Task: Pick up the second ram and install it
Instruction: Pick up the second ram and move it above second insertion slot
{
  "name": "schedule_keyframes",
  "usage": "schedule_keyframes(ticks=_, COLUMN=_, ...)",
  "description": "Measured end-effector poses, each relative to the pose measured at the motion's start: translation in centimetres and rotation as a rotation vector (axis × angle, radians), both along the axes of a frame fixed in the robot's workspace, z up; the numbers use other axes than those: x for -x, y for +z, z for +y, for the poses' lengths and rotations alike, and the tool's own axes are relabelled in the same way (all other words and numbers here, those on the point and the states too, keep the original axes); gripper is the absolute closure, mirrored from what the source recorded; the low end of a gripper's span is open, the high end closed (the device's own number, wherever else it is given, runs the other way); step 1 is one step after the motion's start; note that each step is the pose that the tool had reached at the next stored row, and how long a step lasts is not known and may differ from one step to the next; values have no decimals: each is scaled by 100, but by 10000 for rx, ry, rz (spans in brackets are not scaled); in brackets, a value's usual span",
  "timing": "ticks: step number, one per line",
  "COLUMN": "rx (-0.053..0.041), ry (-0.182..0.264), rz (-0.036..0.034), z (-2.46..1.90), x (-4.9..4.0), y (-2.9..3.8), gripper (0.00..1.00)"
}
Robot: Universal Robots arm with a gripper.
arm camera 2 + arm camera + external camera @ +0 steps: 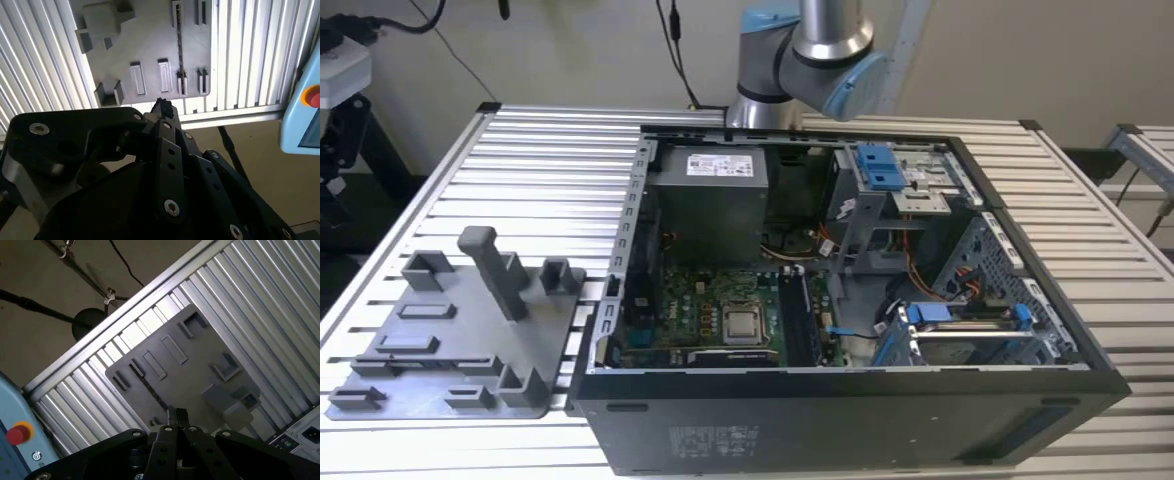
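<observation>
Gripper [176,415] (pinched closed), above grey tray [200,362]

Computer case [854,420] beside grey fixture plate [454,338], slatted table [547,170].

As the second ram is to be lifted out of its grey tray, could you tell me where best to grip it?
Probably grip the second ram at mid-length, from straight above, pinching its flat faces: it stands on edge in the grey tray, its ends sitting in slotted holders.

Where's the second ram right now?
In the second wrist view the ram stands on edge in the grey tray, just ahead of the gripper.
</observation>
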State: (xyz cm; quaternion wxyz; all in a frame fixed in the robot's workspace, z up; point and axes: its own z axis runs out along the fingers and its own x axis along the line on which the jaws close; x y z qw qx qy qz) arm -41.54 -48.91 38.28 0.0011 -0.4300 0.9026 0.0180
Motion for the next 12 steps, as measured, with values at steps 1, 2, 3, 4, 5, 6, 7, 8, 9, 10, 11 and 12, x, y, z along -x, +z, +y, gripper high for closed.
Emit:
schedule_keyframes(ticks=1, rx=-1, ry=134, rz=-1, z=-1, x=-1, y=-1, gripper=89)
schedule_keyframes(ticks=2, rx=-1, ry=271, rz=-1, z=-1, x=-1, y=-2, gripper=89)
schedule_keyframes(ticks=3, rx=-1, ry=413, rz=-1, z=0, x=0, y=-4, gripper=89)
schedule_keyframes(ticks=4, rx=-1, ry=550, rz=-1, z=0, x=0, y=-5, gripper=89)
schedule_keyframes(ticks=5, rx=0, ry=682, rz=0, z=0, x=0, y=-6, gripper=89)
schedule_keyframes(ticks=6, rx=-1, ry=816, rz=-1, z=0, x=0, y=-8, gripper=89)
schedule_keyframes(ticks=7, rx=-1, ry=965, rz=-1, z=0, x=0, y=-9, gripper=89)
schedule_keyframes(ticks=8, rx=0, ry=1105, rz=0, z=0, x=0, y=-11, gripper=89)
schedule_keyframes(ticks=9, rx=0, ry=1249, rz=0, z=0, x=0, y=-13, gripper=89)
schedule_keyframes(ticks=10, rx=0, ry=1404, rz=0, z=0, x=0, y=-15, gripper=89)
schedule_keyframes(ticks=11, rx=0, ry=1561, rz=0, z=0, x=0, y=-16, gripper=89)
schedule_keyframes(ticks=12, rx=0, ry=1724, rz=0, z=0, x=0, y=-18, gripper=89)
